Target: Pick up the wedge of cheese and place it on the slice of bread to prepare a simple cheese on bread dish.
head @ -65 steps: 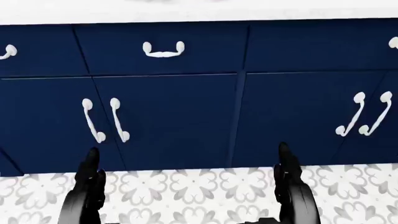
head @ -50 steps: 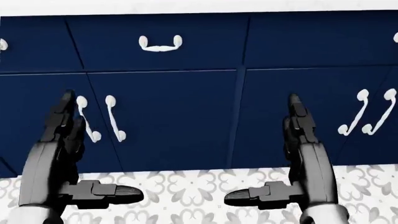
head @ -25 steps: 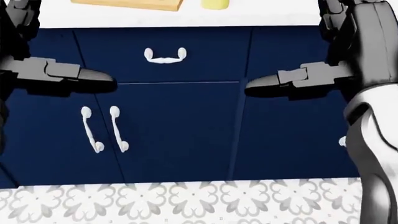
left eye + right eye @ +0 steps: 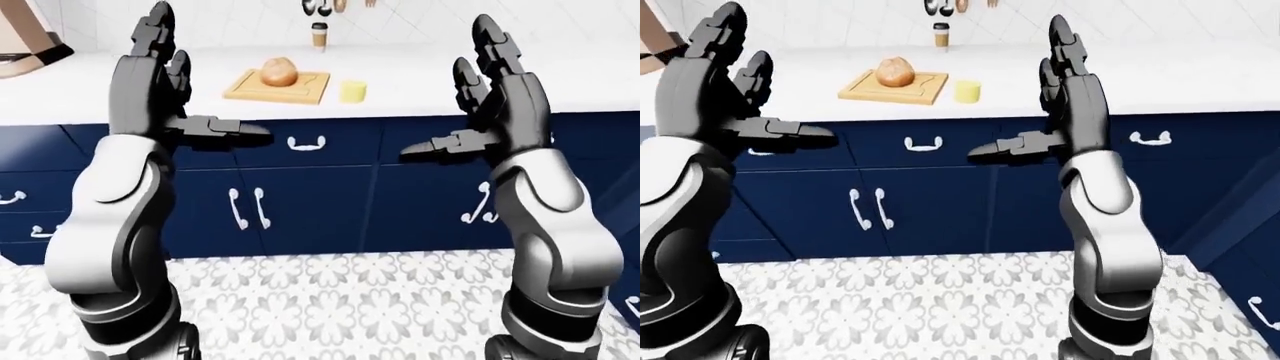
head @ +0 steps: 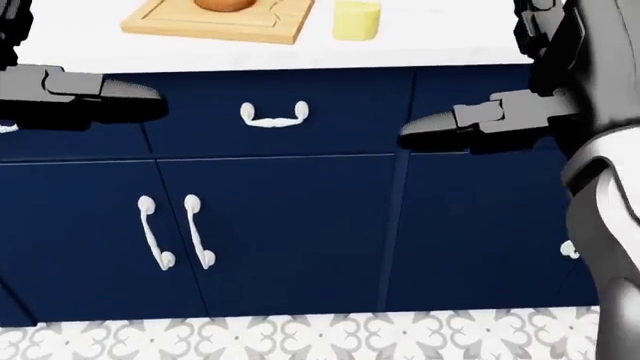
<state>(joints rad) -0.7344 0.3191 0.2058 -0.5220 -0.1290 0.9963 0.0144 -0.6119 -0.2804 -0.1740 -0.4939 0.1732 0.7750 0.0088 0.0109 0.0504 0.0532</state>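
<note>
Both robot hands (image 4: 160, 90) raised open before counter (image 4: 420, 82).

bare counter (image 4: 480, 75) right of cheese (image 4: 352, 91)

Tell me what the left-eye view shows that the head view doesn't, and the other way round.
Only the left-eye view shows both raised hands whole, the left hand and right hand, open with fingers up and holding nothing, plus a small wood-and-metal item at the back of the counter and most of the patterned floor.

Only the head view gives a close look at the drawer handle and the paired door handles; the hands are cropped at its edges.

Both show the cutting board with a rounded brown bread on it, and the pale yellow cheese beside it on the white counter.
</note>
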